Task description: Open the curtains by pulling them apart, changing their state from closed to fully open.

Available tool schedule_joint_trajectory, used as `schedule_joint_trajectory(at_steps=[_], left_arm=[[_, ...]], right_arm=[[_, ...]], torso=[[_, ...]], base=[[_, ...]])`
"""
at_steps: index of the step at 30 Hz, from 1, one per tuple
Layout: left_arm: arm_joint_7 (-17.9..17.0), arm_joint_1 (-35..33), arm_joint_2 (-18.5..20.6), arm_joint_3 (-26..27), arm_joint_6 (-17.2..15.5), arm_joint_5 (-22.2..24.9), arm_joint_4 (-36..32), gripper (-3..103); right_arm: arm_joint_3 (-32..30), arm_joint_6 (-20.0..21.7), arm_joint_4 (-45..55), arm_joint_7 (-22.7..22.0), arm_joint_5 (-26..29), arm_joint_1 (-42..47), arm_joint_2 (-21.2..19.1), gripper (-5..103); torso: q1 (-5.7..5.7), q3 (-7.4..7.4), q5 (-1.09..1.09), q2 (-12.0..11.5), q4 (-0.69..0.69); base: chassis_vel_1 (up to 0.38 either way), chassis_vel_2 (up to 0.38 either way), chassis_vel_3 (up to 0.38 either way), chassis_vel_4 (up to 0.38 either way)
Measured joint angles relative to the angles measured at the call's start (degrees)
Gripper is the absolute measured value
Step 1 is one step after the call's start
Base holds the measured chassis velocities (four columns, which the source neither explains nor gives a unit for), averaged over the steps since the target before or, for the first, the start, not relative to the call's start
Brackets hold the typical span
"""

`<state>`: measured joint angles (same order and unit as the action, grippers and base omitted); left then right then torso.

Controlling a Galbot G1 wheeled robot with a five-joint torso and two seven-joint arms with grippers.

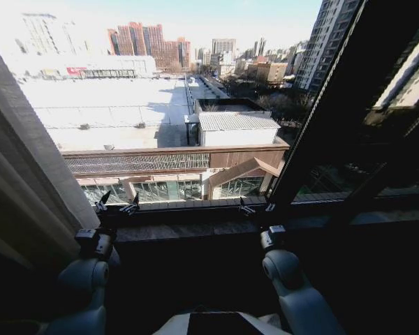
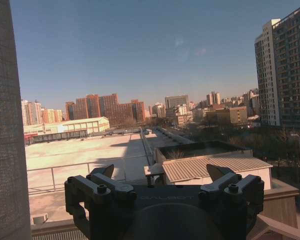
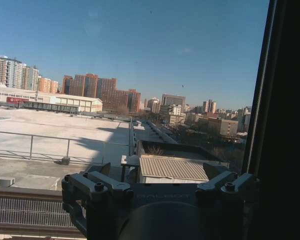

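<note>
While both hands are held open and empty at the sill (image 1: 195,227), the curtain (image 1: 28,174) is seen bunched at the window's left edge, pleats vertical, nearer the left hand (image 1: 116,204) than the right hand (image 1: 256,206).

- "GALBOT" reads faintly in raised letters across the left gripper (image 2: 160,172) body, bottom centre of the left wrist view.
- The same word reads faintly on the right gripper body; no other text is legible.

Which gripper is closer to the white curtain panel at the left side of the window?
The left one. The left gripper is open just beside the curtain panel, apart from it. The right gripper is open farther over, near the dark window frame bar.
</note>
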<state>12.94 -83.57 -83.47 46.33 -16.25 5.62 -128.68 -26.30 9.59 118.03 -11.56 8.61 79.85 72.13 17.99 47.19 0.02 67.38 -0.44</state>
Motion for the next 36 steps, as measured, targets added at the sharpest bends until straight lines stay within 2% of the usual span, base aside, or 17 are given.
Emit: schedule_joint_trajectory(at_steps=[14,24,36], left_arm=[[-1.1,-1.2,-0.8,1.3,0.1,-0.5,0.6,100],[-1.3,-1.1,-1.9,1.1,0.7,-1.0,0.5,100],[-1.1,-1.1,-2.1,1.0,1.8,-1.8,0.7,100]], right_arm=[[-0.4,1.0,-0.8,0.0,0.7,-1.3,-0.4,100],[-0.8,1.4,-0.4,0.0,1.0,-1.0,-0.9,100],[-1.3,1.5,0.7,-0.1,1.7,0.3,-0.9,100]], torso=[[0.01,0.00,-0.02,0.0,0.01],[0.00,0.00,-0.01,0.0,0.00],[0.01,0.01,0.00,0.0,0.00]], base=[[-0.064,-0.062,0.067,0.063],[-0.263,-0.256,0.262,0.261],[-0.352,-0.360,0.343,0.365]])
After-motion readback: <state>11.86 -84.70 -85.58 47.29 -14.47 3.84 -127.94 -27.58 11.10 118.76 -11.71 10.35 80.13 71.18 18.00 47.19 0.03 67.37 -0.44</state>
